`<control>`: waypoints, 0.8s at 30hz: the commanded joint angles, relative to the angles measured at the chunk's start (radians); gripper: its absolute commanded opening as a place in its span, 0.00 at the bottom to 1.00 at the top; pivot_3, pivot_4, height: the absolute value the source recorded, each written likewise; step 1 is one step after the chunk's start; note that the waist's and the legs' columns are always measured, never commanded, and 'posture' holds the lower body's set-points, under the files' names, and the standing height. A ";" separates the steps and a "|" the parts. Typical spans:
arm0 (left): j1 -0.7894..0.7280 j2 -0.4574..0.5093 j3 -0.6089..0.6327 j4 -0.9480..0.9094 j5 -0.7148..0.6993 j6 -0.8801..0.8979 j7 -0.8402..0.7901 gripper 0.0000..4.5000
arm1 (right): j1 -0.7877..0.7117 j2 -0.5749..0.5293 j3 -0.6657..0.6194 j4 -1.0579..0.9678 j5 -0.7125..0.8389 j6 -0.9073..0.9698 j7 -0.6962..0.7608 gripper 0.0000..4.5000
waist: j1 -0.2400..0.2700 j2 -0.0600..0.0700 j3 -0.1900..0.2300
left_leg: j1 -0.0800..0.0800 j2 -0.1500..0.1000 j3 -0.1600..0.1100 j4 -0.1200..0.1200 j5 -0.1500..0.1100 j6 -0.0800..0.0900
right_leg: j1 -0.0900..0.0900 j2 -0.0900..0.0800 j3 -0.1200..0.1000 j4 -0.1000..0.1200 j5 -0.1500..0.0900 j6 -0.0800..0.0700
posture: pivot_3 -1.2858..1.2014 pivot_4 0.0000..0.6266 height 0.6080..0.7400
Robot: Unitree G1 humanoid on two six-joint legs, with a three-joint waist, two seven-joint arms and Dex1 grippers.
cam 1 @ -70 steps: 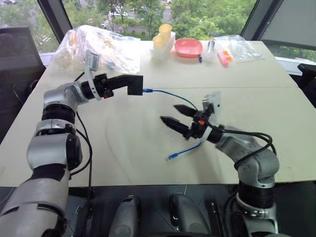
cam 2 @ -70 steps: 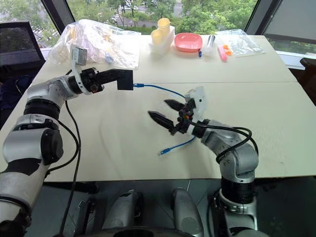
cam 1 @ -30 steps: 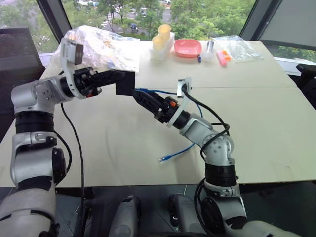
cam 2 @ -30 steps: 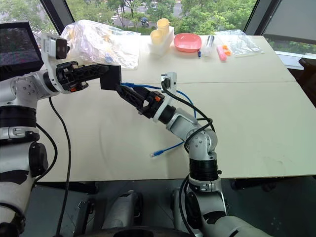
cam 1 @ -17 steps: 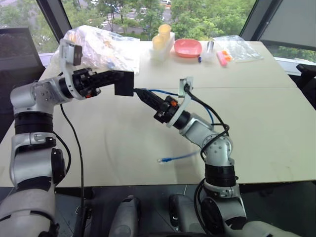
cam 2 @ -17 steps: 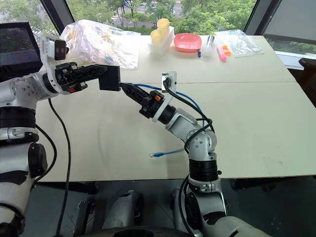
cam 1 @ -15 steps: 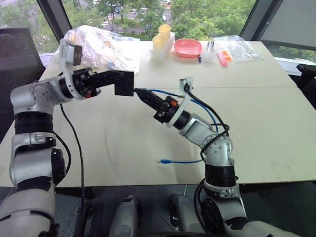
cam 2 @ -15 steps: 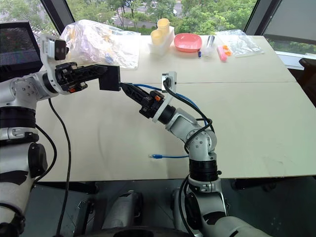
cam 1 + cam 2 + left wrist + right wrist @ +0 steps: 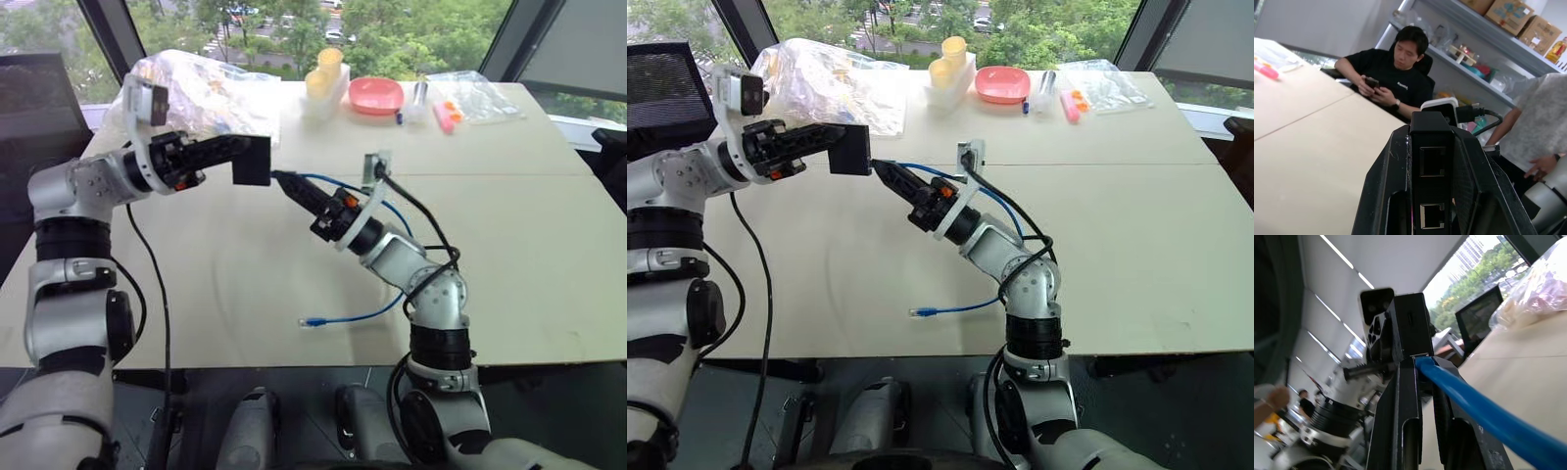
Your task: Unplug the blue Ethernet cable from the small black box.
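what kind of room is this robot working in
Probably an office or lab: a large beige table by tall windows overlooking trees, storage shelves stacked with cardboard boxes, and a seated person looking at a phone.

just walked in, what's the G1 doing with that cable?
It's unplugging the blue Ethernet cable from the small black box. The left gripper holds the box up above the table. The right gripper is shut on the cable right at the box's side. Whether the plug is out yet can't be told. The cable's other end lies loose on the table near its front edge.
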 commanded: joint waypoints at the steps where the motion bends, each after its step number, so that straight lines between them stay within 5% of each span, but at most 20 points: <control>1: -0.022 0.073 0.068 0.020 -0.008 -0.043 0.015 0.11 | 0.068 -0.113 -0.188 -0.041 0.090 -0.024 -0.044 0.01 | -0.002 0.000 0.000 | 0.000 0.000 0.000 0.000 0.000 0.000 | 0.000 0.000 0.000 0.000 0.000 0.000 | 0.52 0.24 1.00; 15: -0.014 0.067 0.038 0.023 -0.029 -0.059 0.031 0.11 | 0.139 -0.255 -0.102 -0.049 0.066 -0.069 -0.057 0.01 | -0.006 0.000 0.000 | 0.000 0.000 0.000 -0.001 0.000 0.000 | -0.001 0.003 0.000 0.000 0.000 0.000 | 0.52 0.24 1.00; 19: -0.005 0.060 0.029 0.014 -0.028 -0.063 0.030 0.11 | 0.129 -0.263 -0.049 -0.054 0.031 -0.092 -0.031 0.36 | -0.007 0.000 0.000 | -0.001 0.000 0.001 -0.001 0.000 0.000 | -0.001 0.002 0.001 -0.001 0.000 0.000 | 0.52 0.24 1.00; 24: 0.004 0.054 0.036 -0.003 -0.030 -0.047 0.024 0.11 | 0.085 -0.231 -0.029 -0.034 0.011 -0.109 -0.024 0.41 | -0.001 0.000 0.000 | 0.000 0.000 0.001 -0.001 0.000 0.000 | -0.002 0.002 0.001 0.000 0.000 0.000 | 0.52 0.24 1.00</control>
